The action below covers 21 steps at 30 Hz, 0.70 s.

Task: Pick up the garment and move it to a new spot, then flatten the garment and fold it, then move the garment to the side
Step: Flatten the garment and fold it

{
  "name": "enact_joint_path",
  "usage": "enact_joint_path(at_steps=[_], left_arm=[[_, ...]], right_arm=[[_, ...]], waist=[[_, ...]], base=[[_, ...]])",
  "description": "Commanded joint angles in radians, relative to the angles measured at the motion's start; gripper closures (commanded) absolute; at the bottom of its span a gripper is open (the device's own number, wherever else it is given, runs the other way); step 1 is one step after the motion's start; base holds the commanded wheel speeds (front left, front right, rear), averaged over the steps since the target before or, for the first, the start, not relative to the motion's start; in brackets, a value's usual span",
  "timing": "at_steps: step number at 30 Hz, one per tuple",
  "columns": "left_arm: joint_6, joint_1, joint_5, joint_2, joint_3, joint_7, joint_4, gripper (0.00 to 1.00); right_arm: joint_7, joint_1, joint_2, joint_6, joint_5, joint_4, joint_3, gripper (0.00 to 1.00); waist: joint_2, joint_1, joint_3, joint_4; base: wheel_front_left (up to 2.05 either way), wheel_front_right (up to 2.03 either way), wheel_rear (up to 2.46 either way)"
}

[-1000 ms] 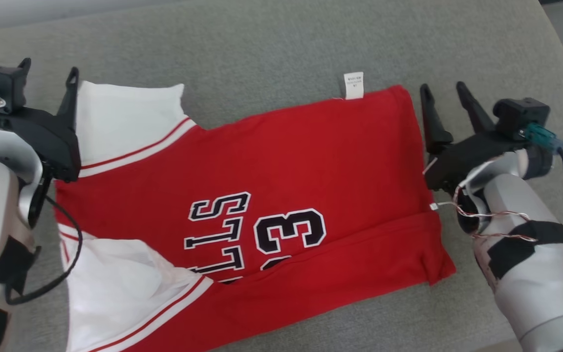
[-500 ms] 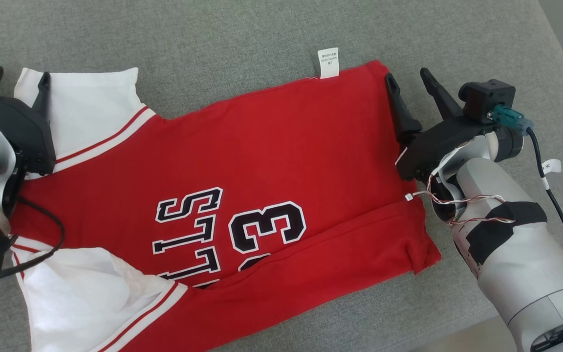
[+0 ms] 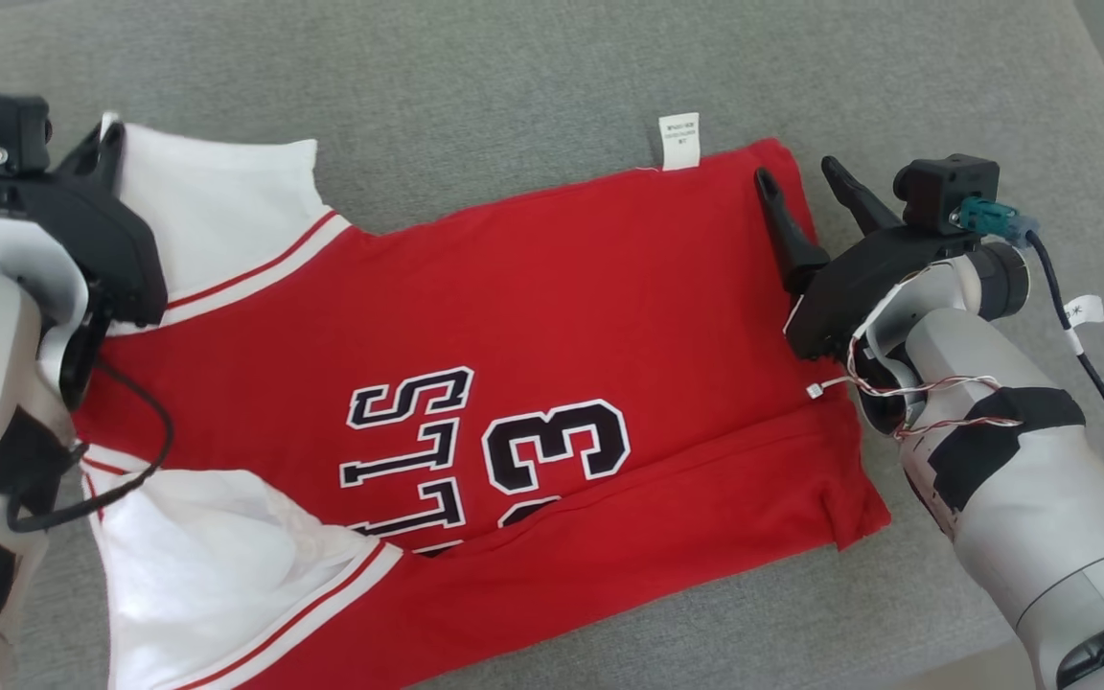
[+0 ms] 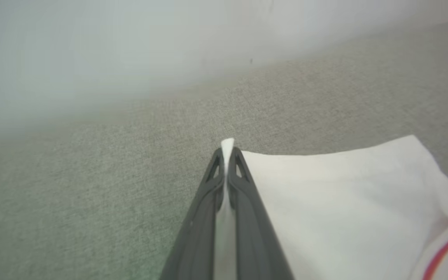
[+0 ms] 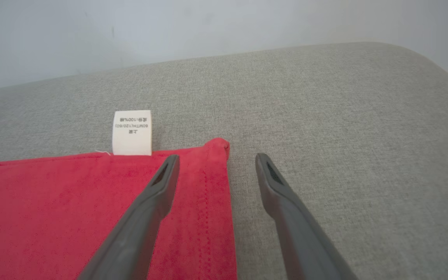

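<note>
Garment: a red cloth jersey with white sleeves and black-and-white print, spread nearly flat on the grey woven cushion. A strip along its near side looks already turned over.
Long axis: it runs from side to side in the head view, with the sleeves toward the robot's left and the hem toward its right.
Left gripper: the fingers are together, clamped on the outer corner of the far white sleeve. A thin fold of white cloth stands between them.
Right gripper: the fingers are apart and hold nothing. One is over the red cloth, the other over the bare cushion. Whether they touch the cloth I cannot tell.
Care label: small, white, sticking out of the far edge just beside the right gripper.
Key relation: the hem edge lies between the right fingers and along them, and the far hem corner sits just past their tips.
Step, as I judge: one far corner is taken, the other not yet. The right fingers need to lower and close on the hem.
Risk: if they close too high, they may pinch nothing.
</note>
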<state>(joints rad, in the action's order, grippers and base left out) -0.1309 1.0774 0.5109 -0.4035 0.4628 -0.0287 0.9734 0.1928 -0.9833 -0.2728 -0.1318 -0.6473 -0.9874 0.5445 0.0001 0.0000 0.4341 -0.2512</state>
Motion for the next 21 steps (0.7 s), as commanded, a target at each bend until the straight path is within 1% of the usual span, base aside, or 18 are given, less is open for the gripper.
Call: enact_joint_path(at_steps=[1, 5, 10, 11, 12, 13, 14, 15, 21], left_arm=[[0.002, 0.021, 0.014, 0.001, 0.004, 0.017, -0.01, 1.0], [0.002, 0.032, 0.017, 0.015, 0.031, 0.05, -0.034, 1.0], [0.002, 0.048, 0.026, 0.024, 0.059, 0.076, -0.058, 1.0], [0.002, 0.05, 0.029, 0.024, 0.063, 0.081, -0.06, 1.0], [0.002, 0.052, 0.033, 0.025, 0.066, 0.083, -0.063, 1.0], [0.002, 0.055, 0.036, 0.026, 0.07, 0.086, -0.065, 1.0], [0.002, 0.057, 0.041, 0.028, 0.071, 0.09, -0.068, 1.0], [0.002, 0.06, 0.045, 0.028, 0.073, 0.092, -0.069, 1.0], [0.002, 0.069, 0.062, 0.031, 0.083, 0.12, -0.065, 1.0]], right_arm=[[-0.009, -0.011, -0.003, 0.003, -0.017, -0.006, 0.008, 0.0], [-0.041, -0.03, -0.015, 0.003, -0.052, -0.034, 0.015, 0.0], [-0.05, -0.059, -0.023, 0.003, -0.082, -0.071, 0.025, 0.0], [-0.055, -0.064, -0.025, 0.003, -0.085, -0.079, 0.027, 0.19], [-0.06, -0.069, -0.027, 0.003, -0.087, -0.087, 0.03, 0.53], [-0.061, -0.076, -0.027, 0.003, -0.091, -0.092, 0.033, 0.62], [-0.069, -0.081, -0.027, 0.003, -0.095, -0.101, 0.035, 0.83], [-0.072, -0.085, -0.028, 0.003, -0.1, -0.108, 0.038, 1.0], [-0.011, -0.126, -0.035, 0.003, -0.11, -0.138, 0.035, 1.0]], waist=[[-0.0001, 0.0, -0.013, 0.021], [-0.0001, 0.0, -0.009, 0.047], [-0.0001, 0.0, 0.003, 0.074], [-0.0001, 0.0, 0.005, 0.078], [-0.0001, 0.0, 0.008, 0.082], [-0.0001, 0.0, 0.01, 0.085], [-0.0001, 0.0, 0.013, 0.088], [-0.0001, 0.0, 0.016, 0.091], [-0.0001, 0.0, 0.017, 0.106]], base=[[0.0, 0.0, 0.0], [0.0, 0.0, 0.0], [0.0, 0.0, 0.0], [0.0, 0.0, 0.0], [0.0, 0.0, 0.0], [0.0, 0.0, 0.0], [0.0, 0.0, 0.0], [0.0, 0.0, 0.0], [0.0, 0.0, 0.0]])
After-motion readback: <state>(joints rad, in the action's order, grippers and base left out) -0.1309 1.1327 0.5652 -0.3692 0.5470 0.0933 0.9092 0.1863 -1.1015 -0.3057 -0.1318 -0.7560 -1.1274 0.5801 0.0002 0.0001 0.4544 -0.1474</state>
